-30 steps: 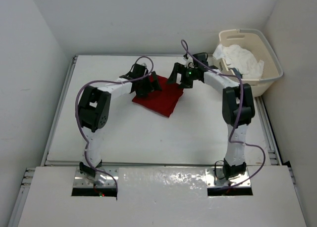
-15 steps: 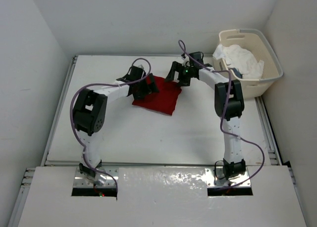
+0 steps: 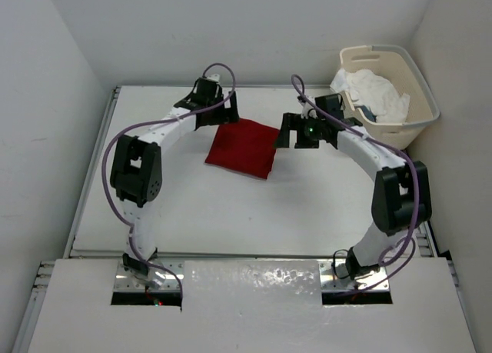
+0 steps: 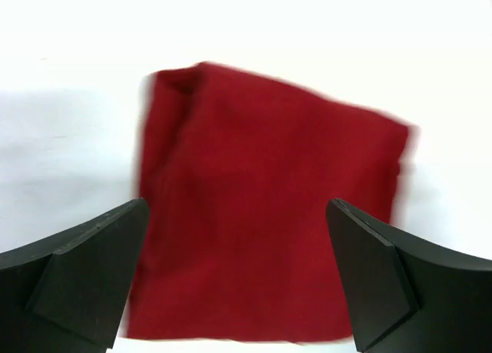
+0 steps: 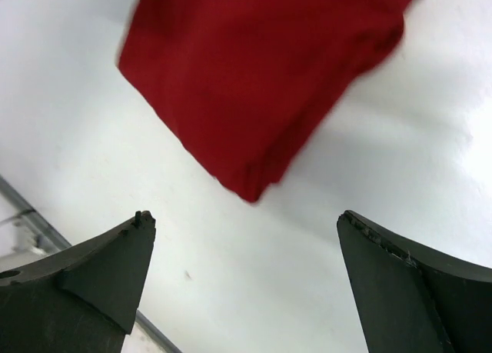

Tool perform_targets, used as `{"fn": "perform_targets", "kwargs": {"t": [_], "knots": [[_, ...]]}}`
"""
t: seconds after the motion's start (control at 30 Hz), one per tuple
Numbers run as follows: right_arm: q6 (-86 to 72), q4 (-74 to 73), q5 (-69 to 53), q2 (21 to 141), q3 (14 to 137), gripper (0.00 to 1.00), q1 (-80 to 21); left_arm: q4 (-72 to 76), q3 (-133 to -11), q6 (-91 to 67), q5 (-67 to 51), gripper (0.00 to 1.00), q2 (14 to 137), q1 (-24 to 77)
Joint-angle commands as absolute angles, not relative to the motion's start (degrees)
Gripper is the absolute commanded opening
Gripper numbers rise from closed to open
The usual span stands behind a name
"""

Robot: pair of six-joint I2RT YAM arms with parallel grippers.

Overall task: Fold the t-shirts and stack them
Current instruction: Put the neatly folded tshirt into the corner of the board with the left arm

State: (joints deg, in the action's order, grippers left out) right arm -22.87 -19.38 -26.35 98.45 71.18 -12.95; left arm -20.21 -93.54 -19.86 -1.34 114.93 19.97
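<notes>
The deep red t-shirt [image 3: 244, 148] lies folded into a flat square on the white table, left of centre at the back. It also shows in the left wrist view [image 4: 265, 214] and in the right wrist view [image 5: 254, 76]. My left gripper [image 3: 223, 109] is open and empty, just behind the shirt's back left edge. My right gripper [image 3: 290, 131] is open and empty, just right of the shirt's right corner. The white t-shirt [image 3: 373, 94] lies crumpled in the cream laundry basket [image 3: 415, 116]. A little dark cloth [image 3: 367, 114] shows at the basket's near rim; I cannot tell whether it is the teal-blue shirt.
The basket stands at the back right corner of the table, close behind my right arm. White walls close in the back and both sides. A metal rail [image 3: 91, 172] runs along the table's left edge.
Both grippers have let go of the red shirt and drawn away from it: the left one back and up, the right one to the right. The shirt lies flat and free.
</notes>
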Motion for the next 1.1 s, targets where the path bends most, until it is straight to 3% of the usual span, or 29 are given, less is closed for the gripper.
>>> {"fn": "perform_targets", "kwargs": {"t": [0.0,0.1,0.53,0.6,0.7,0.73,1.07], "knots": [[-18.82,-21.08,-21.89,94.23,67.68,0.99,-13.01,-23.64,-94.57,-11.88,-1.67,1.00,118.56,18.28],[-17.93,-23.28,-20.22,91.32,66.71,0.99,-13.01,-22.76,-93.25,-10.02,-0.27,0.94,119.96,17.93],[-15.73,-27.33,-12.31,86.57,63.90,0.99,-12.75,-24.17,-95.53,-7.38,-1.85,0.49,127.35,16.26],[-15.73,-27.33,-12.04,86.05,63.20,0.99,-12.57,-23.82,-95.71,-7.47,-3.24,0.36,128.32,16.35],[-15.73,-27.42,-10.90,85.17,62.58,0.99,-12.31,-22.94,-95.80,-7.38,-5.36,0.06,128.50,16.26],[-15.56,-27.60,-9.94,84.91,62.40,0.99,-12.22,-22.50,-95.71,-7.82,-4.58,0.00,128.32,16.17],[-14.41,-27.33,-7.21,83.93,60.29,0.99,-11.25,-20.39,-96.94,-0.72,-4.65,0.00,123.75,4.58]]}}
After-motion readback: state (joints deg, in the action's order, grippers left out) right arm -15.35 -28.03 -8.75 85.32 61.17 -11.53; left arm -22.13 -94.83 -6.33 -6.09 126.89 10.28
